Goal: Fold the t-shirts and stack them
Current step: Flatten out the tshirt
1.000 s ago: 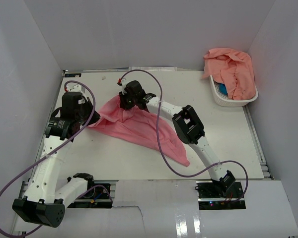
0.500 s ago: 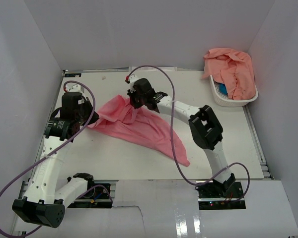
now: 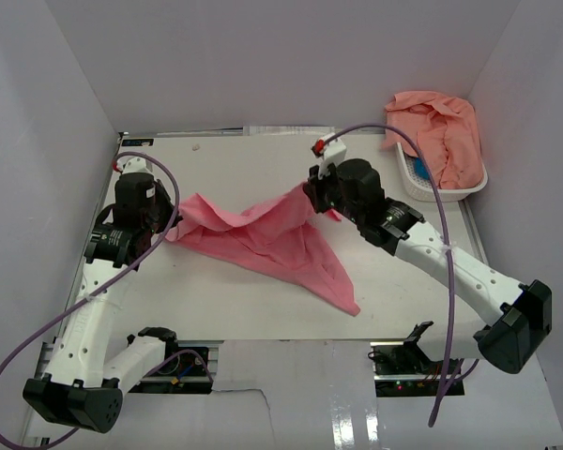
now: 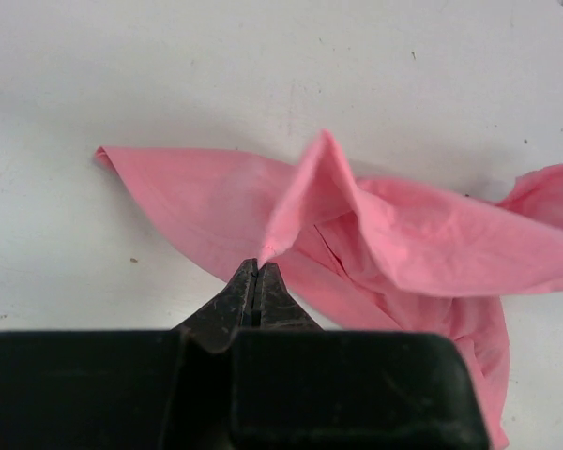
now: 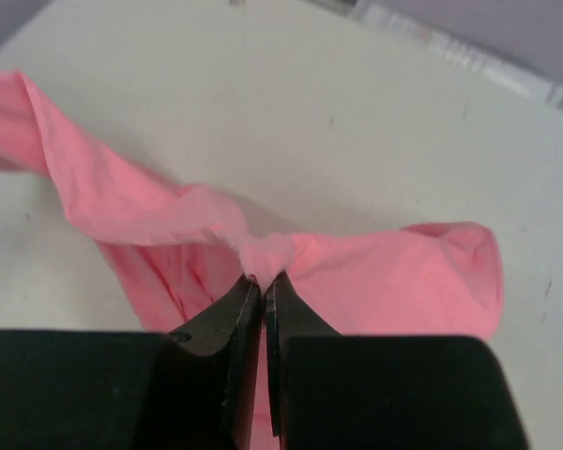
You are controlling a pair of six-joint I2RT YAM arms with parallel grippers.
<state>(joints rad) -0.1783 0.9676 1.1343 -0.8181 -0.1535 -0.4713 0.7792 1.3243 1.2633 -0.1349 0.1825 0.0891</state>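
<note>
White table (image 3: 216, 300) | left pincer (image 4: 259, 266), right pincer (image 5: 263, 279) clamped on pink t-shirt (image 3: 272, 241) | basket (image 3: 450, 195) of t-shirts (image 3: 441, 127) far right

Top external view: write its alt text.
A rose-pink cloth t-shirt is stretched between the left end effector and right end effector, both shut on it. More salmon t-shirts fill a white slotted plastic basket, far right.

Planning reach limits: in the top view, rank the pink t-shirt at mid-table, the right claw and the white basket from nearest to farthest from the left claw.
1. pink t-shirt: pinched in the left claw, mid-table.
2. right claw: right of centre, gripping the shirt's other end.
3. white basket: far right corner.
</note>
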